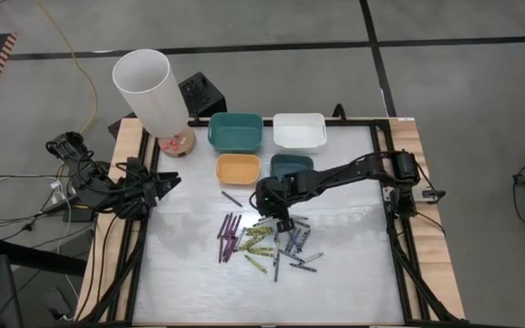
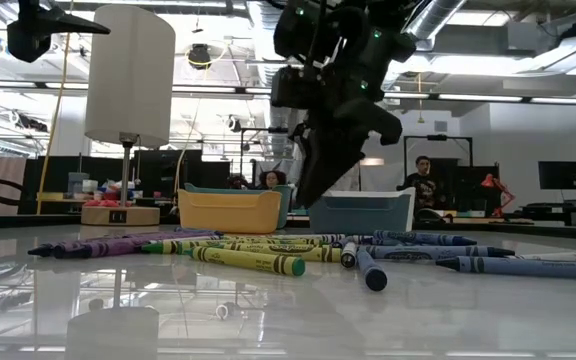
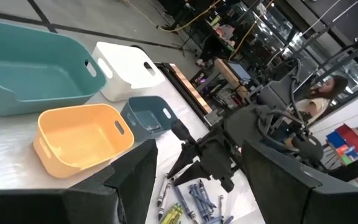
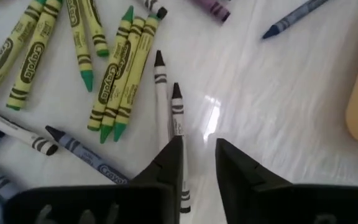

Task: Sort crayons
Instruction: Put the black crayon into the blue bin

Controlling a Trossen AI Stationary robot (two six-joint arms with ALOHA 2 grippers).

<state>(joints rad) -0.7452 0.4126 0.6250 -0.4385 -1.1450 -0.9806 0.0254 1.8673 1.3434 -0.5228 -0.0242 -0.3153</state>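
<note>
The crayons [image 1: 262, 241] lie loose on the white table top: purple ones [image 1: 228, 235] to the left, yellow-green ones [image 4: 114, 81] in the middle, blue ones [image 2: 488, 264] to the right. Two grey crayons [image 4: 160, 78] lie side by side just ahead of my right gripper [image 4: 199, 163]. That gripper slants down over the pile's far edge [image 1: 281, 221], a narrow gap between its fingers and nothing in it. In the low view its fingertips [image 2: 306, 200] hang clear above the crayons. My left gripper [image 3: 194, 180] waits open at the table's left edge [image 1: 167, 180].
Four small bins stand at the far side: teal [image 1: 235, 130], white [image 1: 299, 130], orange [image 1: 238, 168] and dark blue-grey [image 1: 290, 165] under the right arm. A tall white cylinder [image 1: 151, 89] on a wooden base stands at the far left corner. The nearest quarter of the table is bare.
</note>
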